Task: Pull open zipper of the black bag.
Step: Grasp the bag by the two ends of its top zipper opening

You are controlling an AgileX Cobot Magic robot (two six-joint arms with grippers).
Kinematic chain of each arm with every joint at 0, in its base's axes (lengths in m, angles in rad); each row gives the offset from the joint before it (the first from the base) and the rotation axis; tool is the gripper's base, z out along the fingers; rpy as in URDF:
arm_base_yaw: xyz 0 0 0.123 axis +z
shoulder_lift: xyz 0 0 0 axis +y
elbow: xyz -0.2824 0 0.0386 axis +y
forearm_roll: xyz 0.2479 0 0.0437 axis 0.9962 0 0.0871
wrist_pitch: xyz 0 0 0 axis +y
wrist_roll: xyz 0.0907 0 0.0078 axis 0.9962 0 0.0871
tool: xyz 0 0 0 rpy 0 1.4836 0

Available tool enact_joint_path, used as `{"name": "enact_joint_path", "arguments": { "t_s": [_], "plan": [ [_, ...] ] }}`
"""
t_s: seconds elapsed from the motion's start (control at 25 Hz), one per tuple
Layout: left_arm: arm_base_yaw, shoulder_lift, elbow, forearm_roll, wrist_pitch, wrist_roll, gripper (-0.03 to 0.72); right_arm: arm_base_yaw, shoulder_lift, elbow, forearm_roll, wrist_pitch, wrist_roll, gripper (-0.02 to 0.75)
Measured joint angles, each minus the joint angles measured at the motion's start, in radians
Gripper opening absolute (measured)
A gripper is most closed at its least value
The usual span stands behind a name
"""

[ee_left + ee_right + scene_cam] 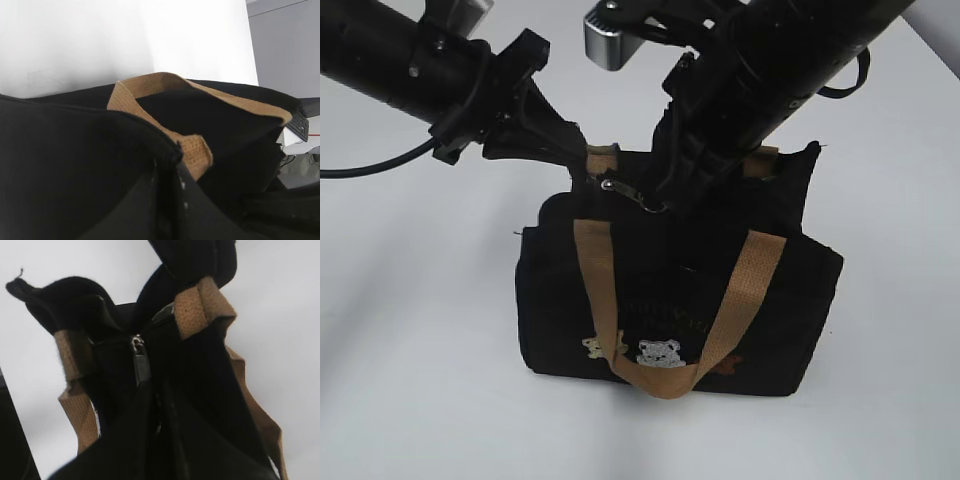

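The black bag [680,290] stands upright on the white worktop [410,330], directly below both claws. It looks like soft, light fabric: its top edge sags and puckers where it is pinched, so it will likely give and lift unless one end is held firm. The tan handles [740,290] are limp webbing and offer no useful purchase for this job. The zipper [630,192] runs along the top seam, and its small silver pull tab [620,187] is the place to take hold; being smooth metal and thin, it may slip from a loose pinch.

The left claw [575,152] sits at the near-left end of the seam, and its fingers appear shut on the bag's fabric edge there, anchoring it. In the exterior view the pull tab lies just beside this claw, toward the right one.

The right claw [670,195] comes down onto the seam, with the pull tab immediately at its tips, touching or nearly so. Its jaws stand almost closed, but whether they pinch the tab cannot be told; the right wrist view shows the slider [141,362] just ahead of the dark fingers.
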Motion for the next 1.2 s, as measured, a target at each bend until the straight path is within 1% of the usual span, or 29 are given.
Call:
{"name": "enact_joint_path", "arguments": {
  "t_s": [0.2,0.36,0.44,0.52,0.68,0.76,0.84,0.96,1.2],
  "plan": [
    [0.004,0.000,0.000,0.012,-0.005,0.000,0.012,0.000,0.004,-0.006,0.000,0.022,0.000,0.067],
    [0.005,0.000,0.000,0.015,-0.005,0.000,0.012,-0.001,0.004,-0.006,0.000,0.042,0.000,0.118],
    [0.005,0.000,0.000,0.015,-0.006,0.000,0.012,-0.001,0.004,-0.006,0.000,0.047,0.000,0.127],
    [0.005,0.000,0.000,0.015,-0.006,0.000,0.012,-0.003,0.004,-0.006,0.000,0.049,0.000,0.117],
    [0.005,0.000,0.000,0.015,-0.005,0.000,0.012,-0.003,0.004,-0.006,-0.001,0.057,0.000,0.036],
    [0.005,0.000,0.000,0.015,-0.004,0.000,0.012,-0.003,0.004,-0.007,0.000,0.066,-0.001,0.035],
    [0.006,0.000,0.000,0.017,-0.006,0.000,0.012,-0.003,0.004,-0.007,0.014,0.093,-0.014,0.058],
    [0.008,0.000,0.000,0.020,-0.012,0.000,0.012,-0.003,0.005,-0.007,0.038,0.132,-0.051,0.117],
    [0.008,0.000,0.000,0.021,-0.009,0.000,0.012,-0.005,0.005,-0.007,0.074,0.116,-0.105,0.156]
  ]
}}
